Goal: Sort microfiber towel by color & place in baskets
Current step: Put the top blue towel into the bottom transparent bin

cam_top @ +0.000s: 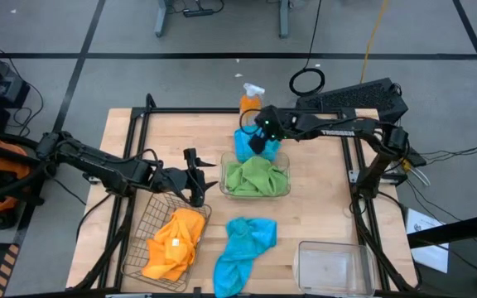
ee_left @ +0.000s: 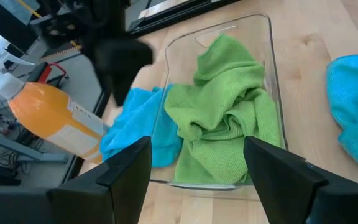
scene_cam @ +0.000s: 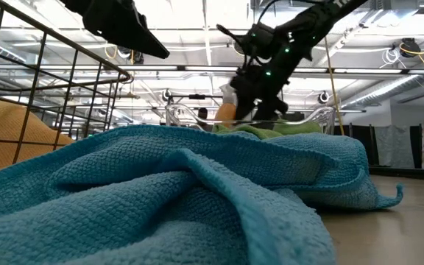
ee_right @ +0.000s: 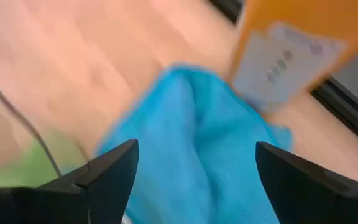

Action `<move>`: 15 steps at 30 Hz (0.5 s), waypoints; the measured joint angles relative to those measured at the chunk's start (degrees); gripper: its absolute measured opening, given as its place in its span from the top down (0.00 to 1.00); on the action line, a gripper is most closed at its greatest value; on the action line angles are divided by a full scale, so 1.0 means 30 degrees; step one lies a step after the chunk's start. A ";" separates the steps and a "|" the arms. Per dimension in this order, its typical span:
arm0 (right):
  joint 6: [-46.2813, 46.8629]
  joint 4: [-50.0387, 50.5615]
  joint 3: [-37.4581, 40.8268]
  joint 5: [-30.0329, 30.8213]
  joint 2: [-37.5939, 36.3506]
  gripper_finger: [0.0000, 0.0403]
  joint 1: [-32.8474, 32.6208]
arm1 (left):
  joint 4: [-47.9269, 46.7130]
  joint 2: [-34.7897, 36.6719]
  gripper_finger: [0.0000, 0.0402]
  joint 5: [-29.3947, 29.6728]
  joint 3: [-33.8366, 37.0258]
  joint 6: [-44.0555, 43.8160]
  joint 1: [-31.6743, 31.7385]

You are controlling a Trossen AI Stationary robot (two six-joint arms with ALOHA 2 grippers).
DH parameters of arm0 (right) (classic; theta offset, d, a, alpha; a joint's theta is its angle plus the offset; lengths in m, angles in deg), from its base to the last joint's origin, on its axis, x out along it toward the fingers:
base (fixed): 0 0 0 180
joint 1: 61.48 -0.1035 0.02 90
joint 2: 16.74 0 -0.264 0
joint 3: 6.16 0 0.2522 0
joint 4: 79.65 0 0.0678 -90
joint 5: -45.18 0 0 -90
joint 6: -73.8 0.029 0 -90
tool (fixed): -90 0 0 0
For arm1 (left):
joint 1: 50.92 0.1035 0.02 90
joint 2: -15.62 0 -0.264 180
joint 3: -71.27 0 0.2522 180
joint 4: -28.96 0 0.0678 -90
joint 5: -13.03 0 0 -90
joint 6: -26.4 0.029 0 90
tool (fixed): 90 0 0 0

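From your left, the wire basket (cam_top: 139, 240) holds orange towels (cam_top: 173, 242) beside your spread, empty left gripper (cam_top: 195, 177), a blue towel (cam_top: 243, 248) lies on the table, green towels (cam_top: 255, 176) fill the middle clear basket (cam_top: 225, 187), your spread right gripper (cam_top: 256, 139) hovers over another blue towel (cam_top: 243, 147), and a second clear basket (cam_top: 331, 266) sits far right.

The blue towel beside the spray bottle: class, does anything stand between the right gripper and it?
Nothing visible does. The right gripper is open just above the blue towel, which lies between the orange spray bottle and the clear basket of green towels. In the right wrist view only towel shows between its fingers.
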 joint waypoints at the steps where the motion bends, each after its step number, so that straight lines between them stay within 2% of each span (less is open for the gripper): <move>1: 0.0687 -0.0703 -0.0010 0.0086 0.0218 0.22 -0.0057 | 0.0002 0.0000 0.35 -0.0005 0.0000 0.0080 0.0000; 4: 0.1911 -0.1219 -0.0038 0.0848 0.0912 0.22 -0.0114 | 0.0052 0.0000 0.35 -0.0014 0.0000 0.0423 0.0000; 9: 0.3972 -0.0124 -0.0872 0.1049 0.2461 0.22 0.0164 | 0.0077 0.0000 0.35 -0.0043 0.0000 0.1250 0.0000; 15: 0.4569 0.1310 -0.2246 0.1407 0.4262 0.22 0.0206 | 0.0711 -0.0003 0.35 -0.0092 0.0000 0.2417 0.0000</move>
